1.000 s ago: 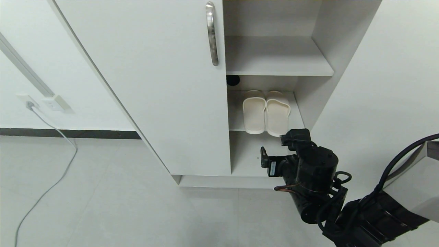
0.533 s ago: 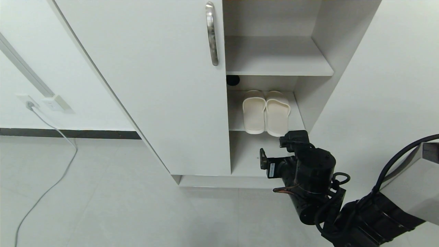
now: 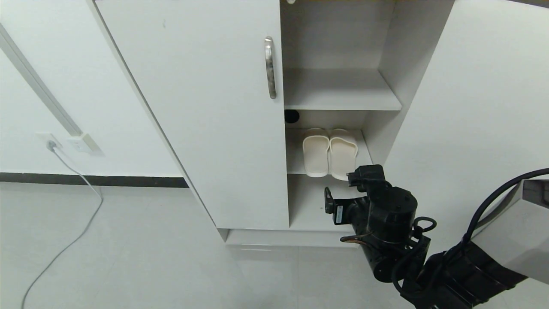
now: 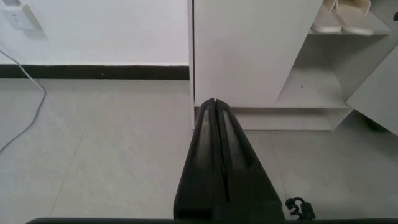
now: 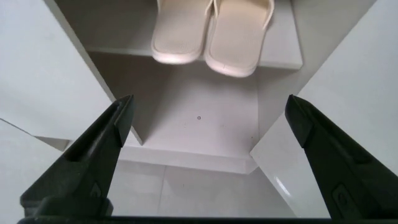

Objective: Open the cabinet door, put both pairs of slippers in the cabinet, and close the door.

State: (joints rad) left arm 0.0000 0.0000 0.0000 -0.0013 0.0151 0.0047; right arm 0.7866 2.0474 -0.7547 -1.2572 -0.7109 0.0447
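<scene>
While the right-hand door (image 3: 476, 111) of the cabinet (image 3: 388, 64) stands swung open, the left-hand door (image 3: 206, 111) is shut, its metal handle (image 3: 269, 68) upright near the inner edge.

One pair of cream slippers (image 3: 329, 152) lies side by side, touching, on the lower shelf (image 3: 294, 159), under an upper shelf (image 3: 339, 92) and above the bottom compartment (image 3: 309, 206). In the right wrist view the slippers (image 5: 211, 31) have their near ends slightly over the shelf's front edge.

The right gripper (image 3: 343, 187) hangs just in front of the bottom compartment, below the slippers and apart from them. Its fingers (image 5: 93, 162) are spread wide, with nothing between them.

The left gripper (image 4: 214, 109) has its fingers pressed together, with nothing held. It is over the floor (image 4: 93, 155), pointing toward the cabinet's base.

A grey cable (image 3: 73, 240) runs from a wall socket (image 3: 51, 143) across the floor, well left of the cabinet.
</scene>
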